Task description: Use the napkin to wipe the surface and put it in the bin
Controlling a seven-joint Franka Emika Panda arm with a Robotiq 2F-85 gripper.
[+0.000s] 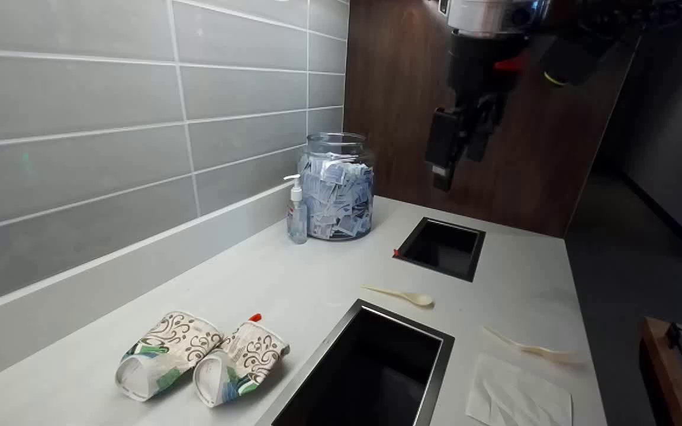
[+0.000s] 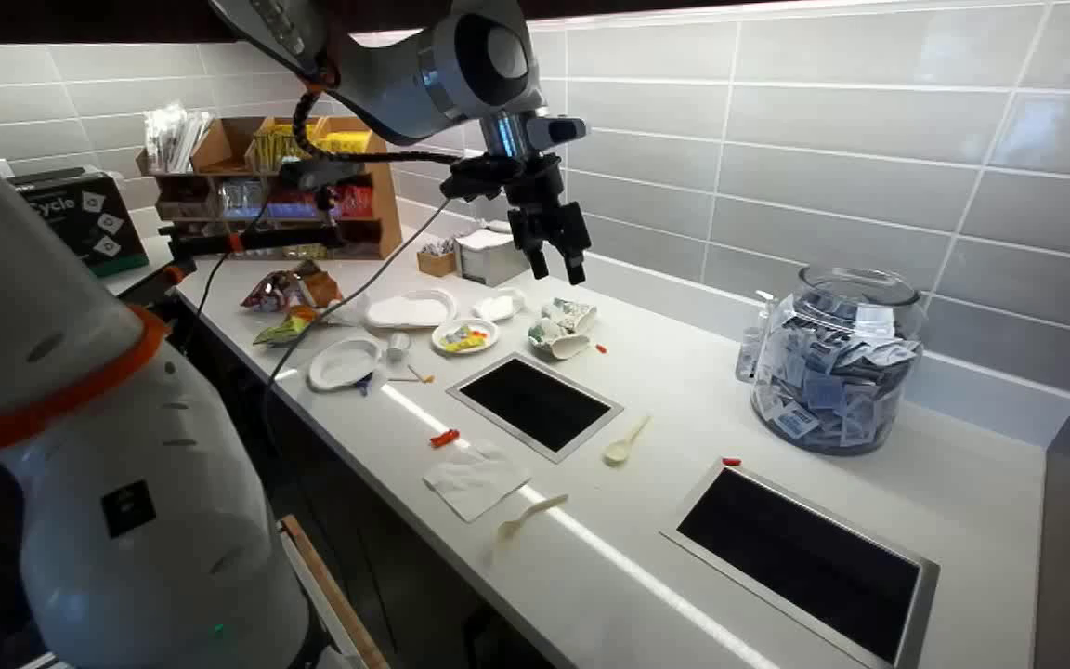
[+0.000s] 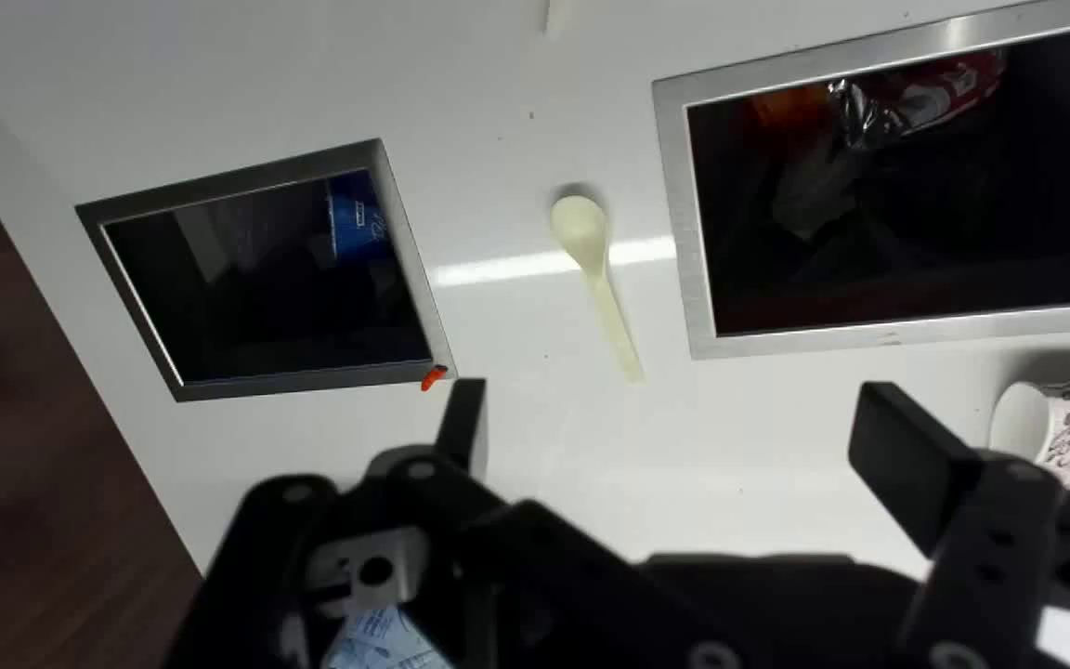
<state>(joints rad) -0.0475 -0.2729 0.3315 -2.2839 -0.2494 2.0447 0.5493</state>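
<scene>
1. The gripper (image 3: 679,441) hangs above the off-white countertop (image 3: 498,84), its two fingers spread wide apart and holding nothing.
2. The napkin (image 2: 476,481) lies creased on the countertop in both exterior views, lower than the gripper and away from the tiled wall (image 2: 823,130).
3. A pale spoon (image 2: 526,520) lies just beside the napkin, also below the gripper.
4. In the wrist view, the bin (image 3: 687,223), a metal-rimmed opening, sits below and ahead of one finger; a red wrapper (image 3: 939,98) shows inside.
5. Ahead of the opposite finger is a smaller opening (image 3: 303,372), with a red scrap (image 3: 433,376) at its corner nearest that finger.
6. Between both openings, ahead of the gap in the gripper, lies another spoon (image 3: 581,228).
7. A printed paper cup (image 3: 1023,423) lies on its side, lower than the gripper, just past the bin-side finger.
</scene>
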